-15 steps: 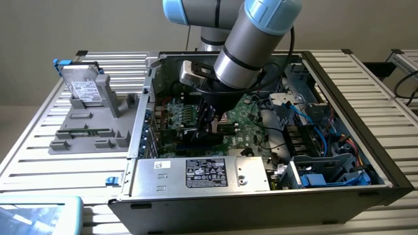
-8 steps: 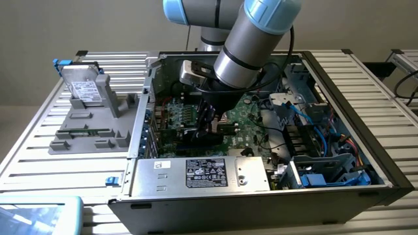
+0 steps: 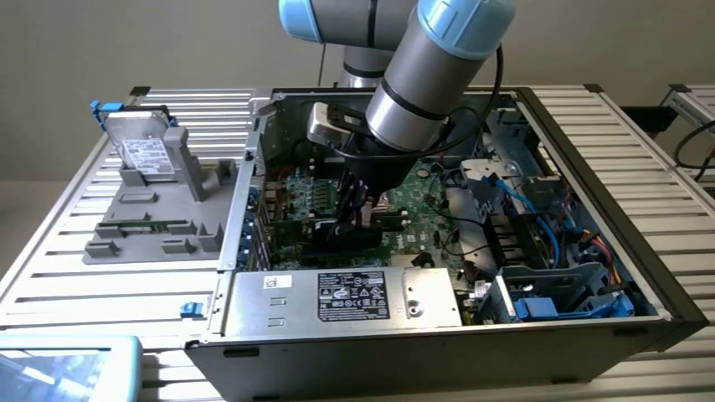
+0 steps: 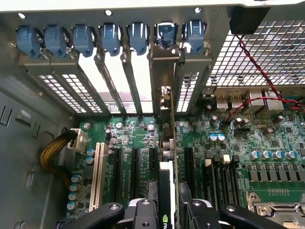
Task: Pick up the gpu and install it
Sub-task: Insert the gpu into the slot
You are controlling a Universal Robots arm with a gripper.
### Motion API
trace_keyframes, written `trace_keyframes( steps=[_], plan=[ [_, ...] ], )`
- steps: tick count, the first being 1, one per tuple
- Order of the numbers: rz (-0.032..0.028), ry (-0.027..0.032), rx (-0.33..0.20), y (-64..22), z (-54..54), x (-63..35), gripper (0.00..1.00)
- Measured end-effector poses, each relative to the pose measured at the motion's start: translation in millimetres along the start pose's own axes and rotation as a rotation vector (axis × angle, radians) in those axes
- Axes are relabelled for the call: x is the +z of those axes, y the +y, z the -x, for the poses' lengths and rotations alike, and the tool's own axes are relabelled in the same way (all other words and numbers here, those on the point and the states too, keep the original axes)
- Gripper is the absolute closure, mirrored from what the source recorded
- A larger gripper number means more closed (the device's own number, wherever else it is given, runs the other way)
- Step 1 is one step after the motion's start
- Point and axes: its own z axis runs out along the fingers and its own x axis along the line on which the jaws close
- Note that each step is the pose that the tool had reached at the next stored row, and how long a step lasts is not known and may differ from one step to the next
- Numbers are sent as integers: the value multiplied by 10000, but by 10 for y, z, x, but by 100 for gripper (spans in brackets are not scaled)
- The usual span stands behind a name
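- Your gripper [image 4: 167, 210] is pinching the gpu [image 4: 167, 157], a thin card seen edge-on with a green board edge, black cooler face and silver metal end bracket; the 2 black fingers [image 4: 143, 212] clamp its near end.
- In the exterior view the gripper [image 3: 355, 219] stands deep inside the open black computer case [image 3: 625, 276], card down over the large green motherboard [image 3: 419, 213].
- The card stands upright over the black expansion slots [image 4: 153, 160], its bracket meeting the rear slot opening [image 4: 164, 76] at 12 o'clock from the gripper.
- I judge that if the card edge sits beside its slot rather than in it, pressing down could bend the board or scrape the motherboard.
- Watch the blue retention clips [image 4: 167, 34]: a bracket caught under 1 could tilt the card.
- The red wire [image 4: 248, 50] at 2 o'clock is near; I cannot tell whether it clears the wrist.
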Motion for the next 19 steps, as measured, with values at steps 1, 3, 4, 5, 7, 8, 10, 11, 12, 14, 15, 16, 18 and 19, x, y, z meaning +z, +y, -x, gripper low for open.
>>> trace_keyframes(
  steps=[1,3,4,5,7,8,10,11,12,14,15,16,18,19],
  plan=[
    [1,-16,42,0,0,0,72],
    [2,-34,82,-1,1,1,72],
    [2,-34,82,-1,1,1,72],
    [3,-30,84,-1,0,1,72],
    [2,-24,86,-1,0,1,72],
    [2,-23,87,-1,0,1,72],
    [2,-22,87,-1,0,2,72],
    [2,-21,88,-1,0,2,72],
    [2,-20,88,-1,0,3,72],
    [1,-17,89,-2,0,5,72],
    [1,-15,90,-3,0,7,72],
    [2,-10,92,-4,0,8,72],
    [1,-2,95,-3,0,11,72],
    [1,4,98,-3,0,12,72]
  ],
)
